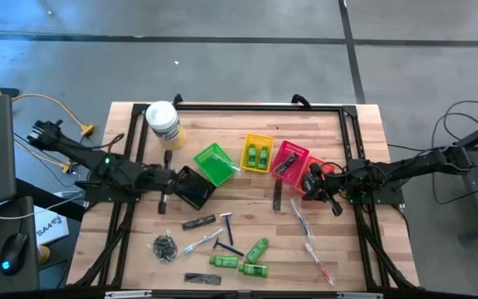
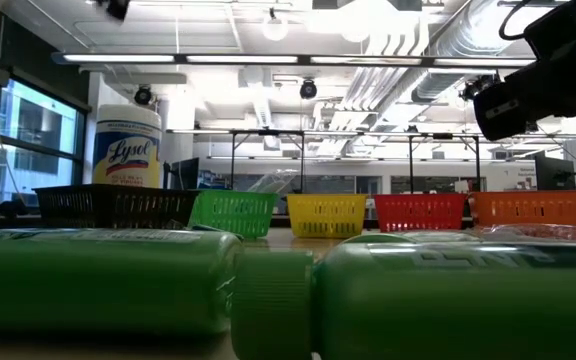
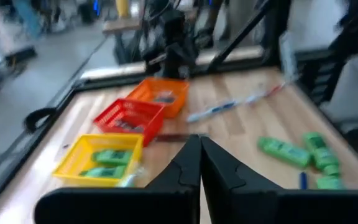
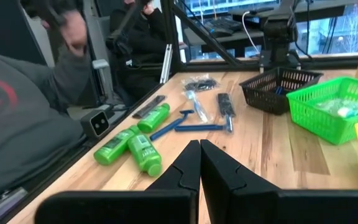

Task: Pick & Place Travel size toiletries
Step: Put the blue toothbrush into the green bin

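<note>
High view: left gripper [image 1: 163, 199] hangs by the black basket [image 1: 194, 188]; right gripper [image 1: 332, 202] hangs by the orange basket [image 1: 315, 175]. Loose toiletries lie between them, toward the near edge of the table [image 1: 363, 133].
Nearest to left fingers: a comb [image 1: 198, 222], then a razor [image 1: 228, 225], toothbrush [image 1: 199, 242] and mesh bundle [image 1: 165, 247].
Nearest to right fingers: a second comb [image 1: 278, 194], long axis running front to back, and two toothbrushes [image 1: 309, 243] lying slantwise.
Green bottles [image 1: 251, 258]: midway, about as far from either arm.
Sorted already, I'd say: two bottles in the yellow basket [image 1: 258, 153]; the green basket [image 1: 215, 163] holds something pale.

Low view: two bottles [image 2: 268, 290] fill the foreground, lying end to end; the basket row and a Lysol tub [image 2: 127, 148] stand behind. One arm shows at the upper right.

Left wrist view: left fingers [image 3: 185, 163] pressed together, holding nothing. Bottles lie ahead and off to one side; the yellow, red [image 3: 128, 118] and orange baskets to the other.

Right wrist view: right fingers [image 4: 186, 162] likewise closed and empty. Bottles [image 4: 133, 142] lie just ahead, off to one side, long axes slanted across the fingers' line; razors and a comb beyond. A person in grey stands at the table edge.

Judgement: the right arm looks better placed for the bottles, and would need to spread its fingers first.
</note>
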### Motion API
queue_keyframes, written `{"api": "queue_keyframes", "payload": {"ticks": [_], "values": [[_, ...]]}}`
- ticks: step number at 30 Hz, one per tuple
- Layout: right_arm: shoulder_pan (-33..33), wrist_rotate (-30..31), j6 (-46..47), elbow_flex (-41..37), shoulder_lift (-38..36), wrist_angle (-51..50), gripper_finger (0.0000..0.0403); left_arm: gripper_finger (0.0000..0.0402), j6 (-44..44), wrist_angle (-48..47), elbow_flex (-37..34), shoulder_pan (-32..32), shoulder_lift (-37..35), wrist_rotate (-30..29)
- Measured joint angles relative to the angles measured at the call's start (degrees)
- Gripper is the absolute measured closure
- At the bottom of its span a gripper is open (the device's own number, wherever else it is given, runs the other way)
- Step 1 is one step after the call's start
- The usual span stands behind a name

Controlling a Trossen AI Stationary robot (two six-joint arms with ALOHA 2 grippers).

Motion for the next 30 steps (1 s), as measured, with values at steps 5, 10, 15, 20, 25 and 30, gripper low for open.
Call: {"api": "queue_keyframes", "payload": {"ticks": [5, 10, 15, 20, 25, 30], "values": [[0.0, 0.0, 0.0, 0.0, 0.0, 1.1, 0.0401, 0.0401, -1.7, 8.9, -16.8, 2.8, -13.7, -0.1], [0.0, 3.9, -0.4, 0.0, 0.3, 1.1, 0.0401, 0.0401, -3.3, 9.7, -24.3, 3.7, -22.8, 0.7], [0.0, 4.8, -1.4, 0.0, 1.3, 1.1, 0.0401, 0.0401, -4.1, 9.4, -28.5, 3.7, -27.7, 0.9], [0.0, 4.6, -0.3, 0.0, 2.5, 1.0, 0.0401, 0.0401, -4.7, 9.7, -31.1, 3.8, -29.3, 0.8], [0.0, 4.5, 0.0, 0.0, 4.2, 1.0, 0.0401, 0.0401, -3.8, 12.4, -33.4, 3.8, -29.3, 0.5], [0.0, 4.5, 0.0, 0.0, 5.7, 1.0, 0.0401, 0.0401, -3.2, 11.9, -33.4, 3.8, -29.3, 0.5]]}}
